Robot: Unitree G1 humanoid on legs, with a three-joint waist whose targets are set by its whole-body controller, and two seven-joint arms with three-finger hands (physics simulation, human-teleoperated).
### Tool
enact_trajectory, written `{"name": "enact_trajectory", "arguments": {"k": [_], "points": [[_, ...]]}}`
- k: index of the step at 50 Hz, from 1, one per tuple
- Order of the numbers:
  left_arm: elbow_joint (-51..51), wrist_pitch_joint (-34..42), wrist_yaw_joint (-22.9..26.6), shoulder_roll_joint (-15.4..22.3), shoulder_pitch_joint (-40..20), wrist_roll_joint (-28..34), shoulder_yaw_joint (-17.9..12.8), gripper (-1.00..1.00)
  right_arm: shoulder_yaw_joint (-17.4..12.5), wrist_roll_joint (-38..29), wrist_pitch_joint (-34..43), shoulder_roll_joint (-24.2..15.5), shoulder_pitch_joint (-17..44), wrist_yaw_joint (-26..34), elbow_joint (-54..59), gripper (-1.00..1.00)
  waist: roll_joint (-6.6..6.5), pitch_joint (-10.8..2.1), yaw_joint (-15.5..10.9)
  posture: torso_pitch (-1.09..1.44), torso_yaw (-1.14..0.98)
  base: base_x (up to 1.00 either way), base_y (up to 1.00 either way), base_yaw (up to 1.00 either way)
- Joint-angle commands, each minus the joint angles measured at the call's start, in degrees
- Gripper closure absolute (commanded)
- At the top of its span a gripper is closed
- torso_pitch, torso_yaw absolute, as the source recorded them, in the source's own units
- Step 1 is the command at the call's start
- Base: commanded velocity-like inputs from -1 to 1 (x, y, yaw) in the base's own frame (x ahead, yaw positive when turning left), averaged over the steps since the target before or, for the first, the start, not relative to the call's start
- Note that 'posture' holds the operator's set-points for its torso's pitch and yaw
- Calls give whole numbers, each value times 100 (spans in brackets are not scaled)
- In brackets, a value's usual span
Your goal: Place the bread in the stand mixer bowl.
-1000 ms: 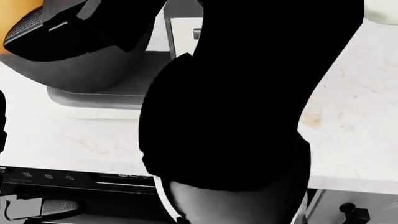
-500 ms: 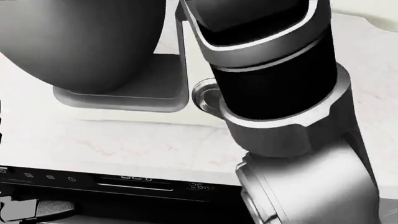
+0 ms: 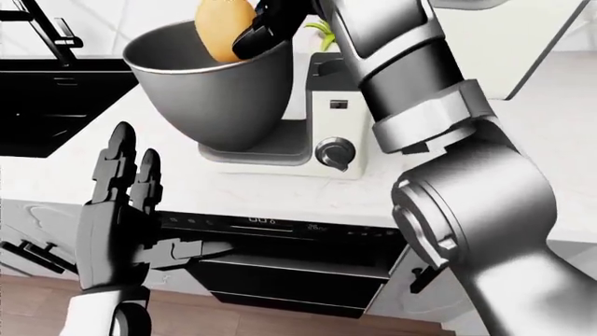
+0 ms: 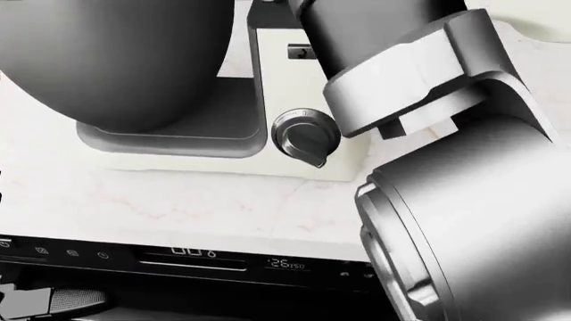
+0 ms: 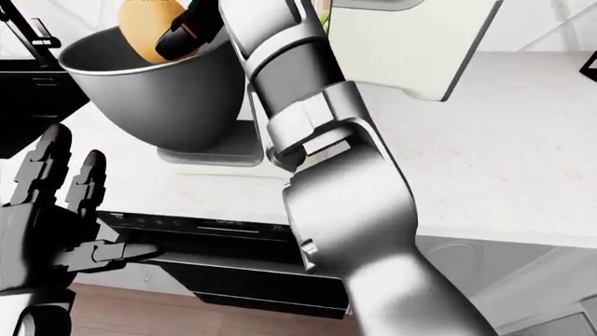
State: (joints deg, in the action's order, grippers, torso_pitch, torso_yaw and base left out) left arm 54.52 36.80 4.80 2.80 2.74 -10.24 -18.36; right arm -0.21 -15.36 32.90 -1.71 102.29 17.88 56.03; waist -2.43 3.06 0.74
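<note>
The bread [image 3: 222, 29], a golden oval loaf, stands upright in the mouth of the grey stand mixer bowl [image 3: 201, 98], at the top of the left-eye view. My right hand [image 3: 266, 24] has its dark fingers closed on the loaf's right side, over the bowl's rim. The bowl sits on the cream stand mixer [image 3: 328, 133], whose round knob [image 4: 305, 137] shows in the head view. My left hand [image 3: 126, 203] is open and empty, fingers up, low at the left, below the counter's edge.
The white marble counter [image 5: 495, 154] runs to the right. A black dishwasher panel with a lit display [image 4: 205, 257] lies under the counter's edge. A black sink and tap [image 3: 51, 42] are at the top left. My right arm [image 4: 464, 200] fills the head view's right.
My right arm has moved up and to the right in the head view, uncovering the mixer's knob and base. The bowl and mixer have stayed in place.
</note>
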Motion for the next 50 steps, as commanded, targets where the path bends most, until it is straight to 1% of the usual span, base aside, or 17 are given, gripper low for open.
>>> {"name": "enact_trajectory", "arguments": {"k": [1,2,15,21,22,25,26,27,29,32,34,36,41,42,43,45,50], "points": [[172,-172,1,37,-82,-16,-33,-100,-5,-25,-204,-34,202,-34,-165,-90,-21,-128,-5,0,0,0,0,0],[170,-176,1,37,-78,-13,-30,-100,-8,-26,-209,-33,194,-35,-166,-100,-21,-126,-8,0,0,0,0,0],[161,-159,-16,46,-105,-19,-33,-100,-43,22,-285,-33,180,-97,-188,-100,-5,-127,-22,0,0,0,0,0],[159,-157,-26,49,-111,-20,-34,-100,-34,45,-218,-38,55,-111,-391,-100,4,-129,-30,0,0,0,0,0],[253,112,-88,119,-289,-82,-96,-100,-28,48,-169,-33,21,-110,-494,-100,6,-130,-31,0,0,0,0,0],[146,-149,-39,64,-136,-33,-45,-100,-1,51,17,-22,-119,-102,-876,-100,10,-129,-36,0,0,0,0,0],[201,-16,-69,98,-216,-63,-73,-100,14,45,101,-18,-176,-91,-1034,-100,14,-127,-35,0,0,0,0,0],[160,-110,-53,79,-162,-39,-48,-100,27,36,184,-14,-229,-82,-1186,-100,15,-129,-35,0,0,0,0,0],[245,142,-113,148,-323,-103,-110,-100,61,5,397,-17,-346,-41,-1578,-100,16,-131,-40,0,0,0,0,0],[143,-98,-73,99,-189,-48,-48,-100,82,-35,626,-13,-490,-2,-2006,-100,26,-122,-48,0,0,0,0,0],[249,161,-133,162,-341,-113,-107,-100,97,-60,787,-10,-581,34,-2313,-100,30,-121,-52,0,0,0,0,0],[105,-174,-70,87,-158,-33,-28,-100,123,-108,1013,-13,-694,78,-2723,-100,34,-121,-63,0,0,0,0,0],[73,-230,-67,74,-141,8,19,-100,199,-264,1593,-8,-939,226,-3741,-100,51,-119,-73,0,0,0,0,0],[67,-241,-63,70,-137,11,24,-100,186,-283,1689,-6,-963,247,-3908,-100,54,-117,-76,0,0,0,0,0],[180,-4,-110,122,-260,-42,-25,-100,183,-299,1750,-11,-971,267,-4013,-100,58,-115,-77,0,0,0,0,0],[105,-194,-67,77,-147,-5,5,-100,194,-340,1930,-31,-934,326,-4260,-100,57,-113,-77,0,0,0,0,0],[134,-184,-63,76,-138,-12,-39,-100,236,-493,2348,-61,-948,493,-4912,-100,59,-98,-81,0,0,0,0,0]]}}
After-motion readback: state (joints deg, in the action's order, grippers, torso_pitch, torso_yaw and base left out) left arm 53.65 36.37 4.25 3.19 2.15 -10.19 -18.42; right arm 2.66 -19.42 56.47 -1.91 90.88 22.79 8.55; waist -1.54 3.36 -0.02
